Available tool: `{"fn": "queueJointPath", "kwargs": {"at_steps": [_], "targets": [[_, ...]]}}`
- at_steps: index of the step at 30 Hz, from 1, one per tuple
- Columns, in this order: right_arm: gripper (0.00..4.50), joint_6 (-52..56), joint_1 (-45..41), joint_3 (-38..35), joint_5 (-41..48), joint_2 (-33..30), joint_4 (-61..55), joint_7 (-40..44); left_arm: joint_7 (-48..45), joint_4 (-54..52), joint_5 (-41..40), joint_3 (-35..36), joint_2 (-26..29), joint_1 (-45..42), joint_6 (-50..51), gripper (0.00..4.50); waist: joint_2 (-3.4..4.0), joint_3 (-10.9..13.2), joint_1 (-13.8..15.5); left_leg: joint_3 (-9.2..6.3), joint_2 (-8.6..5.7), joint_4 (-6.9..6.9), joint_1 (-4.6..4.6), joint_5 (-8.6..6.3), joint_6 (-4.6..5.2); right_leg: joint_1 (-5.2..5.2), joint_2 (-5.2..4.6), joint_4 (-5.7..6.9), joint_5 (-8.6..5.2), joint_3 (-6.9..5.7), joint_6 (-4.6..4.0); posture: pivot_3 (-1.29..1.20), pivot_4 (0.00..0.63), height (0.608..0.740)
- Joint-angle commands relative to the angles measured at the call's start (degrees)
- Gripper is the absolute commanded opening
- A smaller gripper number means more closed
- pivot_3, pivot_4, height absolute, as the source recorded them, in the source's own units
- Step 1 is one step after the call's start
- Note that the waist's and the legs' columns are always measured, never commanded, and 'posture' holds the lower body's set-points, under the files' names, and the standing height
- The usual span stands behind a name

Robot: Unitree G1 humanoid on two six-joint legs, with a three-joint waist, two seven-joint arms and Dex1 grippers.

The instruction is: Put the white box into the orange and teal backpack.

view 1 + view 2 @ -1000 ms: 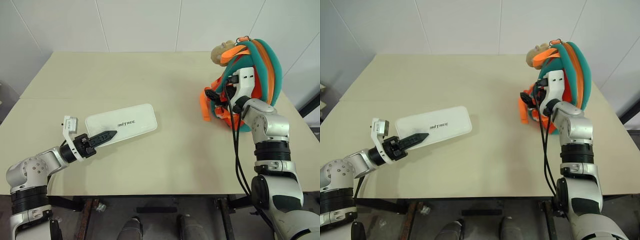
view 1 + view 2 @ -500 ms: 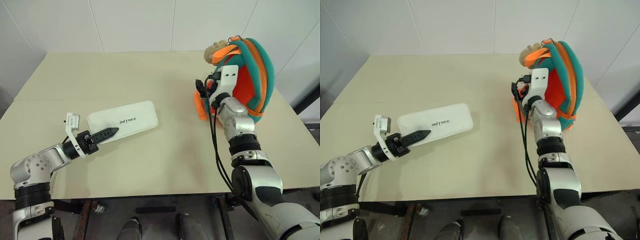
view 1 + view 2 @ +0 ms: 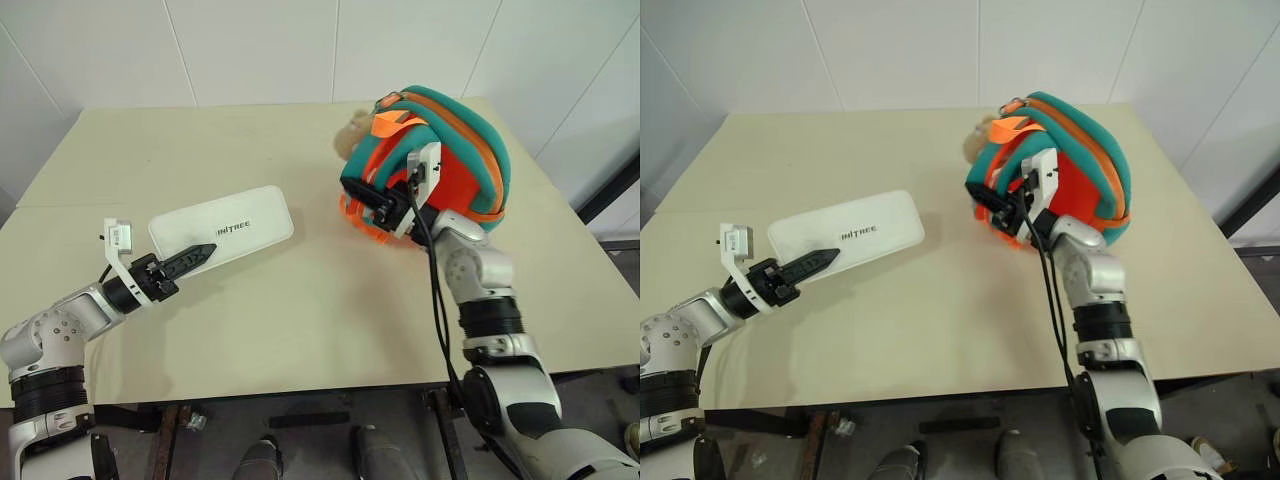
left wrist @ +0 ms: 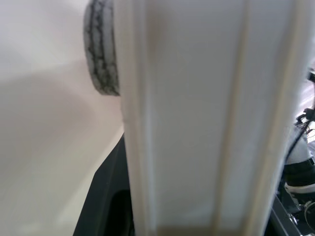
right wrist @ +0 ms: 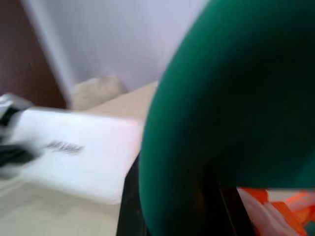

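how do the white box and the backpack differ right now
The flat white rectangular box is thin, rigid and plain; the rounded orange and teal fabric backpack is bulky and soft. The box sits toward the table's left, the backpack toward its right. Each is clamped by one tool.

The table point(image 3: 330, 330) carries two obstacles: the white box point(image 3: 225, 228) toward the left edge, clamped at its near end by the left gripper point(image 3: 195, 258) and tilted up off the surface, and the orange and teal backpack point(image 3: 440, 160) toward the far right corner, where the right gripper point(image 3: 372, 200) is closed on its teal rim. Between box and backpack a bare strip of surface runs from the far edge to the near edge. The whole near edge and the far left corner also lie bare.
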Motion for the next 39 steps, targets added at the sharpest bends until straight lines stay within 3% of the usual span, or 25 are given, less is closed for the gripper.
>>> {"fn": "queueJointPath", "kwargs": {"at_steps": [1, 9, 15, 18, 22, 30, 33, 39], "targets": [[0.01, 13.40, 0.22, 1.45, 10.82, -3.31, -14.66, 5.01, -1.12, -0.02, -0.94, 2.62, 2.28, 0.54, -1.99, 1.37, 0.00, 0.00, -0.02, -0.01, 0.01, 0.00, 0.00, 0.00, 0.00, -0.01, 0.00, 0.01, 0.00, 0.00, -0.01, 0.00, 0.150, 0.740], [0.01, 35.08, 1.87, -2.34, 28.91, -13.72, -28.50, 5.81, -3.43, 2.23, -1.03, 4.41, 6.52, 1.95, -3.50, 1.37, -0.01, 0.00, 0.97, -0.02, 0.01, 0.00, -0.03, -0.02, 0.03, 0.00, -0.02, -0.11, -0.01, -0.01, -0.02, 0.00, 0.150, 0.740], [0.01, 47.31, 5.44, -5.46, 43.63, -21.70, -32.65, 4.79, -5.61, -3.15, -3.40, 5.79, 7.58, 4.18, -4.77, 1.37, -0.03, 0.00, 2.17, -0.01, 0.02, -0.04, -0.07, -0.06, 0.06, 0.00, -0.05, -0.21, -0.06, -0.04, -0.11, 0.00, 0.150, 0.740], [0.01, 47.71, 6.89, -5.10, 44.25, -25.23, -33.45, 6.26, -5.47, -7.02, -4.78, 6.57, 7.57, 5.46, -4.36, 1.37, -0.04, 0.01, 2.98, 0.01, 0.00, -0.03, -0.08, -0.07, 0.07, 0.01, -0.07, -0.26, -0.06, -0.04, -0.11, 0.00, 0.150, 0.740], [0.01, 41.55, 7.26, -0.48, 33.91, -29.68, -29.34, 10.22, -6.77, -14.49, -10.49, 9.05, 7.29, 7.48, -3.06, 1.37, -0.05, 0.00, 3.09, 0.05, -0.01, 0.03, -0.07, -0.07, 0.07, 0.03, -0.07, -0.28, -0.06, -0.04, -0.11, 0.00, 0.150, 0.740], [0.01, 33.37, 5.33, 6.64, 23.46, -29.51, -22.81, 16.85, -4.64, -24.06, -22.30, 14.91, 9.95, 9.69, 0.35, 1.37, -0.06, 0.01, 2.92, 0.09, 0.01, 0.06, -0.07, -0.07, 0.07, 0.05, -0.04, -0.29, -0.06, -0.02, -0.11, 0.00, 0.150, 0.740], [0.01, 32.36, 4.71, 7.87, 22.11, -28.60, -21.87, 18.01, -5.90, -24.47, -20.56, 12.92, 11.87, 10.95, -0.63, 1.37, -0.06, 0.01, 2.93, 0.09, 0.03, 0.04, -0.06, -0.09, 0.07, 0.03, -0.03, -0.28, -0.08, -0.02, -0.14, 0.00, 0.150, 0.740], [0.01, 31.96, 4.07, 8.76, 20.84, -27.21, -21.72, 19.26, -11.01, -16.81, -7.03, 2.24, 14.07, 4.98, -12.80, 1.37, -0.06, 0.01, 3.22, 0.09, 0.00, 0.14, -0.04, -0.06, 0.06, 0.10, 0.00, -0.29, -0.12, -0.02, -0.24, 0.00, 0.150, 0.740]]}}
